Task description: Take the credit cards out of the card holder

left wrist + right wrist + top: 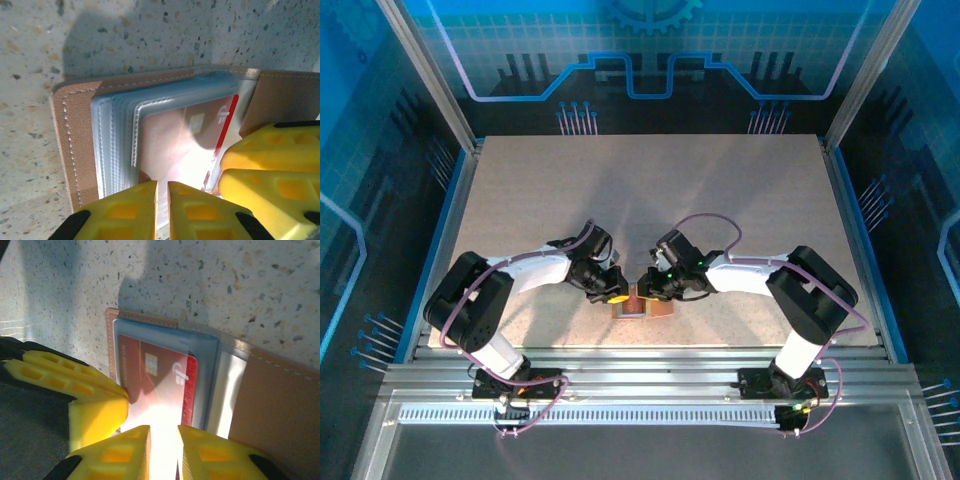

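**Speckled tabletop, open holder, one card between two claws**

Speckled stone-look tabletop carries the holder, lying open close to the near edge. Its clear sleeves fan out in a stack, and a red card lies in the top one, chip and logo up.

We judge the card light, thin, stiff and slick: it should slide if pulled along its own plane and jam if tilted. The sleeves look soft and clingy, and the holder is light enough to ride along unless pinned. We would pinch the card's bare edge, not the plastic.

The left claw is narrow, jaws nearly together at the sleeves' near edge; whether it nips plastic we cannot tell. The right claw stands slightly wider, the card's glare-washed near end running into the gap; whether it grips we cannot tell.

From above we see both claws close together over a small brown patch. The left wrist view adds the layered sleeves and a brighter red strip along the card's far side, perhaps bare of plastic. The right wrist view adds the left claw's tips at the card's left edge, and the other brown flap lying flat.
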Controlling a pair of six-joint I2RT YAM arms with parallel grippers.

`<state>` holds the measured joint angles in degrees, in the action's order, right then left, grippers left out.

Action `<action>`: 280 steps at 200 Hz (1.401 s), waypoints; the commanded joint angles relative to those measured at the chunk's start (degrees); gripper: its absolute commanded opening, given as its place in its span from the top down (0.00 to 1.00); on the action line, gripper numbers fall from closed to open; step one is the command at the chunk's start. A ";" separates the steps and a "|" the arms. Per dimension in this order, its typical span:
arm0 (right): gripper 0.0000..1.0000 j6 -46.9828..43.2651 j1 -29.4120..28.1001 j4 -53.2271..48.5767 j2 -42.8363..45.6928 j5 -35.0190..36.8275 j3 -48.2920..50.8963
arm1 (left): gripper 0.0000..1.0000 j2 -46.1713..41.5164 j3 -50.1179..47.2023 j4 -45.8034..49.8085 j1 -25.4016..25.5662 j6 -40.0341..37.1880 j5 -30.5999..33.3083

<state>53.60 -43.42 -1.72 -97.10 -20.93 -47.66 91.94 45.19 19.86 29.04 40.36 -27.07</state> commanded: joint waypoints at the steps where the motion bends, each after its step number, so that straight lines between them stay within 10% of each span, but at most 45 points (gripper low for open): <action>1: 0.79 0.57 0.46 1.19 -0.65 -1.52 0.67 | 0.87 0.52 0.36 2.11 0.16 -0.98 0.61; 280: 0.74 -1.87 0.07 -9.70 4.19 3.71 -2.35 | 0.88 -2.33 4.13 5.55 0.55 -1.95 0.37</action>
<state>52.93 -43.53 -9.58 -95.35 -18.00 -49.60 91.74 46.85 22.92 29.06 39.90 -26.39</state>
